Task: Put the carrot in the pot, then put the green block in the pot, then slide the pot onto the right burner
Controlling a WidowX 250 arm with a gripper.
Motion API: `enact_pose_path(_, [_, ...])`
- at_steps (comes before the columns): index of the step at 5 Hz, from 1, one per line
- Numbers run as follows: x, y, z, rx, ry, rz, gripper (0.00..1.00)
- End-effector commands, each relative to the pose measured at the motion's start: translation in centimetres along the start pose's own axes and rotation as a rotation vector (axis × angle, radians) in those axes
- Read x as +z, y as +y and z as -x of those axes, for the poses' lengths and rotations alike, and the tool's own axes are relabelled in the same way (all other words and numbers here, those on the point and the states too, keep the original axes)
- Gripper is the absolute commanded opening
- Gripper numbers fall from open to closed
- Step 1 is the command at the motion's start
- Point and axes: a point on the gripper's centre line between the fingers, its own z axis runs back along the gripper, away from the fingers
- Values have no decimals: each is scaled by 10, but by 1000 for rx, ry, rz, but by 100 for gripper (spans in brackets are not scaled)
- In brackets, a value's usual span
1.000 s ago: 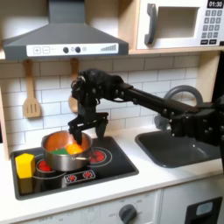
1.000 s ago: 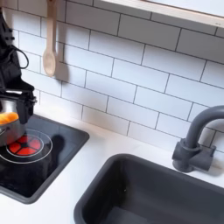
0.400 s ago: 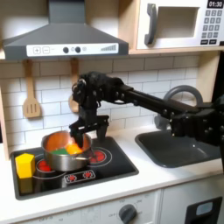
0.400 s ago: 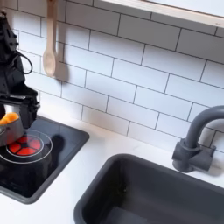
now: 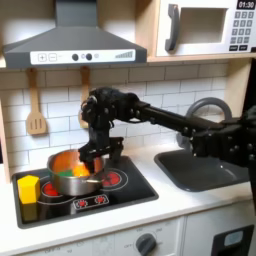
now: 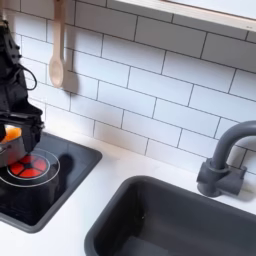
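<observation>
In the first exterior view the steel pot [image 5: 68, 180] sits on the left part of the black cooktop [image 5: 130, 192]. Inside it lie the orange carrot [image 5: 62, 162] and the green block [image 5: 76, 173]. My gripper [image 5: 100, 156] hangs low over the pot's right rim, open, one finger over the inside and one outside. The right burner [image 5: 112, 180] shows as a red ring just right of the pot. In the second exterior view the gripper [image 6: 20, 124] stands at the left edge over the pot [image 6: 8, 148], with the carrot [image 6: 9, 133] showing orange and the burner [image 6: 32, 168] below.
A yellow block [image 5: 28, 188] lies at the cooktop's left front corner. A wooden spoon [image 5: 36, 118] hangs on the tiled wall. The dark sink [image 5: 205, 168] and its faucet [image 6: 222, 160] are to the right of the cooktop in both exterior views.
The gripper has come down slightly in the first exterior view, over the pot's right rim. The pot has stayed put, but the carrot in it has shifted slightly left.
</observation>
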Motion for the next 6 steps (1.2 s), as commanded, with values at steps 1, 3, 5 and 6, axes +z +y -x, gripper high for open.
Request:
enact_pose_path(1, [-4,0,2,-2,12,-1,100])
enact_pose_path(3, [-5,1,3,4,13,2,77])
enact_pose_path(5, [-6,0,3,-4,13,3,0])
enact_pose_path(6, [-7,1,2,-4,16,10,0])
